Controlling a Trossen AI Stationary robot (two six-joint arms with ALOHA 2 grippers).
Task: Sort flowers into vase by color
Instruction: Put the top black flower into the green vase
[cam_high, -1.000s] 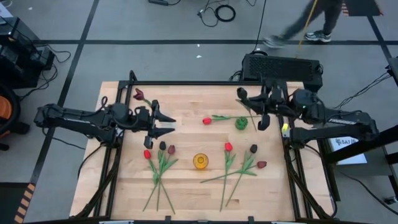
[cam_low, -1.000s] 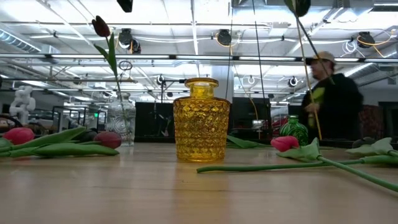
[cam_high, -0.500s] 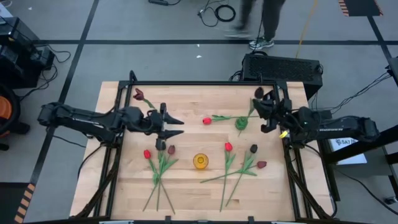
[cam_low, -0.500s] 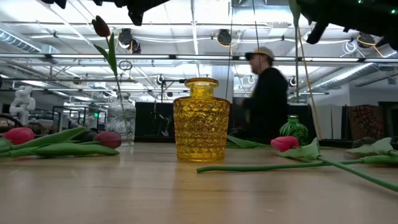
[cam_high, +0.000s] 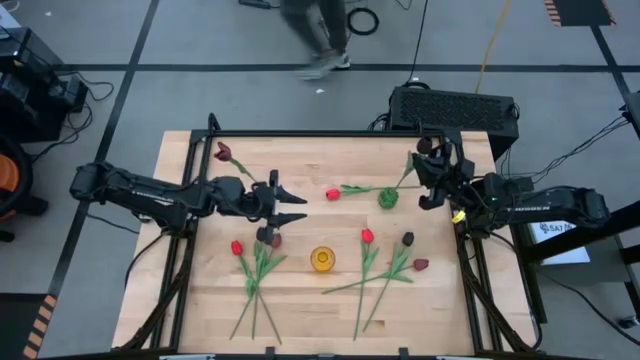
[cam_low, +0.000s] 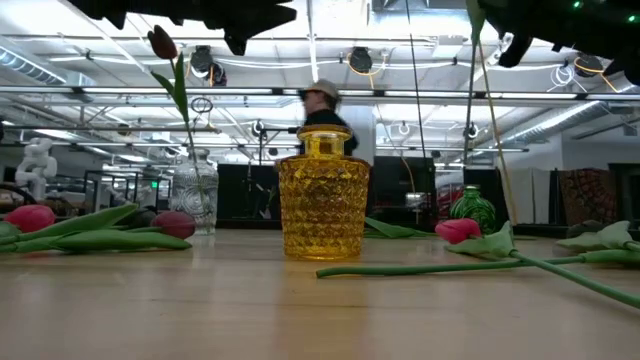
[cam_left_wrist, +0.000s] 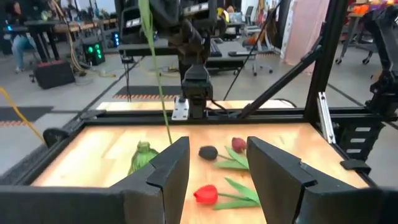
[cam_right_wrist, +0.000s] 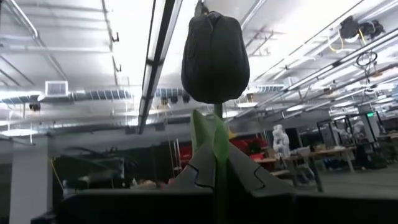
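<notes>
My right gripper (cam_high: 422, 160) is shut on a near-black tulip (cam_right_wrist: 214, 56), high over the table's far right. The flower's stem (cam_low: 490, 120) runs down to the green vase (cam_high: 388, 198); I cannot tell whether its end is inside. My left gripper (cam_high: 300, 207) stands open and level above mid-table, holding nothing, its fingers pointing toward the table's right. A maroon tulip (cam_low: 162, 42) stands with its stem in the clear vase (cam_low: 195, 195). The yellow vase (cam_high: 322, 259) is at the centre. A red tulip (cam_high: 333, 194) lies flat beside the green vase. My right gripper pinches the tulip's stem (cam_right_wrist: 217, 165) between its two fingers, a short way below the head. The fingers slant upward from the table's right side. The head stands above the fingertips, and the rest of the stem hangs down toward the green vase.
Three tulips (cam_high: 260, 245) lie left of the yellow vase and three more (cam_high: 400, 255) lie to its right, stems toward the near edge. A black frame (cam_high: 300, 133) borders the table. A person (cam_low: 322, 105) walks past beyond the far edge.
My left gripper has moved toward the table's right and sunk a little, still open. My right gripper has come down and tipped its fingers upward, so the dark tulip's head has swung toward the table's right. The person has walked leftward behind the table.
</notes>
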